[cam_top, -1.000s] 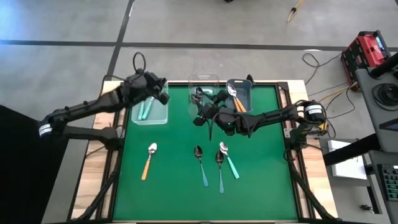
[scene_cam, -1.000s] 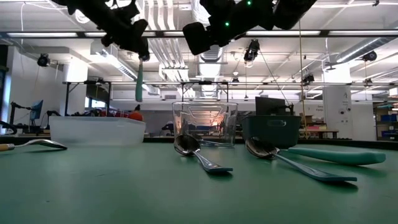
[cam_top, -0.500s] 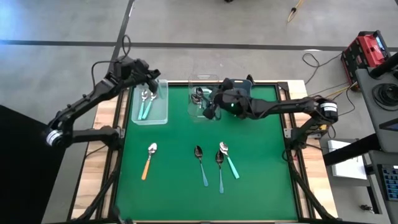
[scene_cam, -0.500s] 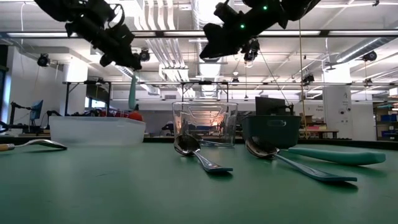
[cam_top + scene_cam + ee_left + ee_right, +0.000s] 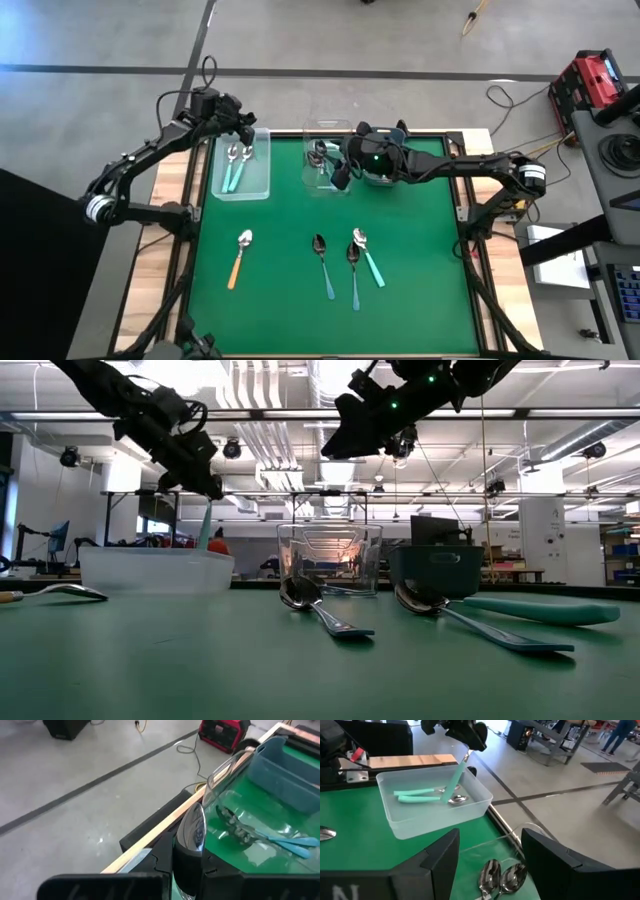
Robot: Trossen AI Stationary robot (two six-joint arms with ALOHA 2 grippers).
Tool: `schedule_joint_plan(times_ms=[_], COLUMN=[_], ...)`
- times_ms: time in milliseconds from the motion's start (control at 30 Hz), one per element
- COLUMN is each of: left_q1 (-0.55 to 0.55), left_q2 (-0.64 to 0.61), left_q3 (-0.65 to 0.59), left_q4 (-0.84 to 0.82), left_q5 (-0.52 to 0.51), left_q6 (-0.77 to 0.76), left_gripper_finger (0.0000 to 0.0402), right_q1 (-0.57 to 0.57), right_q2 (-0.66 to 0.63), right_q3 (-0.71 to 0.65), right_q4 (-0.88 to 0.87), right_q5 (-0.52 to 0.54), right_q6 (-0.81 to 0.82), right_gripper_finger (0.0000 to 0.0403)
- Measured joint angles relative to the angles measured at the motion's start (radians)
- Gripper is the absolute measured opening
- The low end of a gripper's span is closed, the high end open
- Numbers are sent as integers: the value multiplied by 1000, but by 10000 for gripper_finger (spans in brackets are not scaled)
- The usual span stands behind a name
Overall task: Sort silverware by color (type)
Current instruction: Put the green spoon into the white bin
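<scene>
While the left hand (image 5: 240, 135), clamped tight on a mint-teal spoon (image 5: 456, 779), holds it tilted over the clear left bin (image 5: 262, 185) where two like spoons (image 5: 422, 796) lie, the right hand (image 5: 338, 178) hangs half open and empty above the middle bin (image 5: 310, 180) on the green counter (image 5: 280, 260).

no readable text, labels, numbers, except a letter "N" on the right gripper

From above, the left pincer (image 5: 238, 128) hides the upper end of its mint spoon (image 5: 456, 776). The orange spoon (image 5: 40, 593) is cut off by the low view's edge. The grey bin (image 5: 392, 150) lies mostly under the right arm.
</scene>
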Motion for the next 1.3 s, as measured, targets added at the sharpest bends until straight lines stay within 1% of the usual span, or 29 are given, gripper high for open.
schedule_joint_plan(times_ms=[300, 367, 567, 1000, 1300], left_q1=[3, 4, 12, 53, 64], left_q2=[54, 67, 108, 179, 186], left_q3=[-1, -1, -1, 0, 0], left_q4=[-103, -104, -107, -101, -109], left_q5=[1, 14, 104, 112, 142], left_q6=[41, 55, 70, 83, 93], left_gripper_finger=[2, 2, 6, 3, 3], right_q1=[-2, -2, -2, -2, -2], right_q2=[7, 7, 7, 8, 8], right_q3=[-3, -6, -14, -18, -18], right_q4=[-16, -16, -24, -23, -23], right_q5=[0, 0, 0, 0, 0], right_q6=[0, 0, 15, 19, 23], right_gripper_finger=[205, 205, 205, 205, 205])
